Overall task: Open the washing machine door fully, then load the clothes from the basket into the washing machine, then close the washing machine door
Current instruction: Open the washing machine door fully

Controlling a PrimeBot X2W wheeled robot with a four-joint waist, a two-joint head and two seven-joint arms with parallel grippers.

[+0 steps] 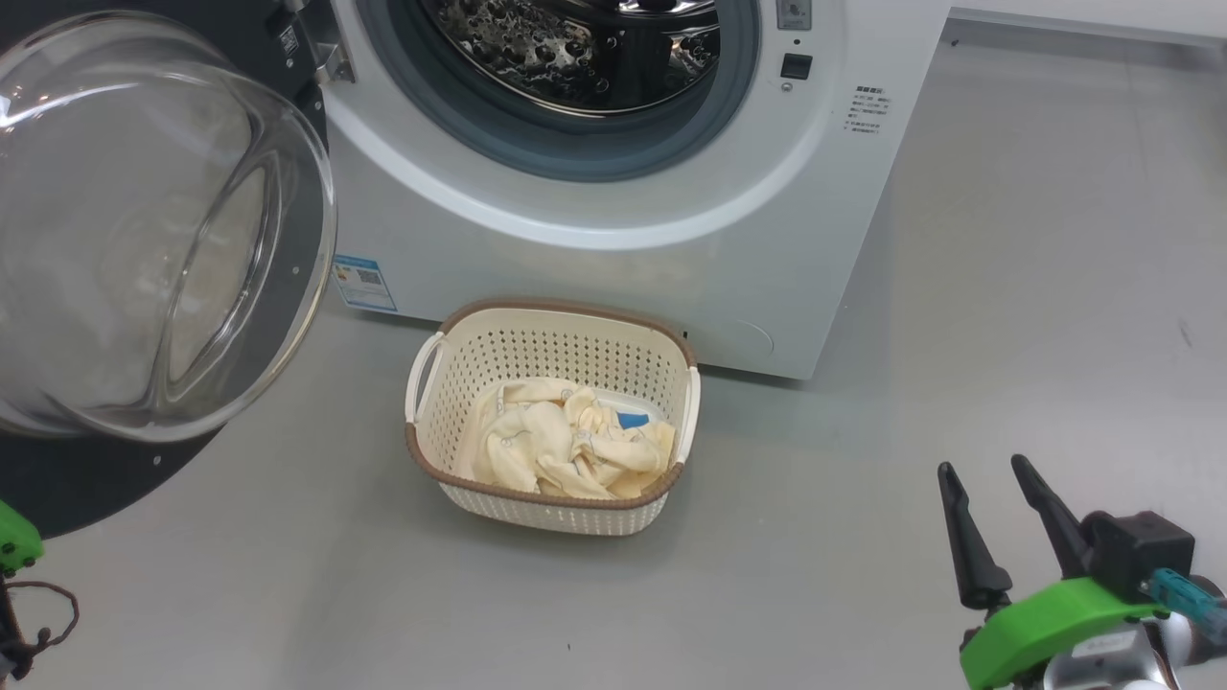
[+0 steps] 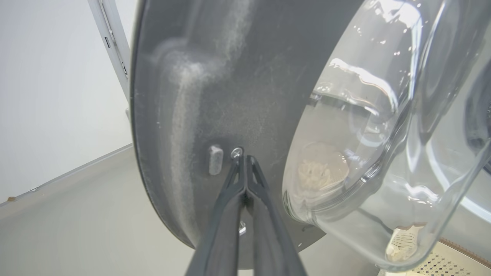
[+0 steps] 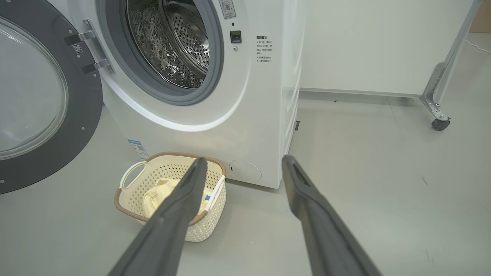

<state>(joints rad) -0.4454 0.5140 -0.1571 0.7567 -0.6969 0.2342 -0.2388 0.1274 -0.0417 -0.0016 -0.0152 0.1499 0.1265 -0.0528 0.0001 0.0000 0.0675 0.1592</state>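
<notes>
The washing machine (image 1: 613, 259) (image 3: 215, 126) stands with its steel drum (image 1: 585, 48) (image 3: 172, 42) exposed. Its door (image 1: 144, 230) (image 3: 34, 96) (image 2: 215, 115) is swung out to the left, glass bowl bulging toward me. My left gripper (image 2: 244, 158) is shut, its tips pressed against the door's dark inner rim by a screw, holding nothing. The basket (image 1: 554, 412) (image 3: 172, 195) sits on the floor before the machine with the cream-yellow clothes (image 1: 561, 450) (image 3: 161, 193) inside. My right gripper (image 1: 983, 467) (image 3: 245, 163) hangs open at the lower right, apart from the basket.
Grey floor (image 1: 1007, 287) spreads to the right of the machine. A white panel on a metal leg with a caster (image 3: 440, 123) stands behind at the right. A green part of my left arm (image 1: 14, 541) shows at the lower left edge.
</notes>
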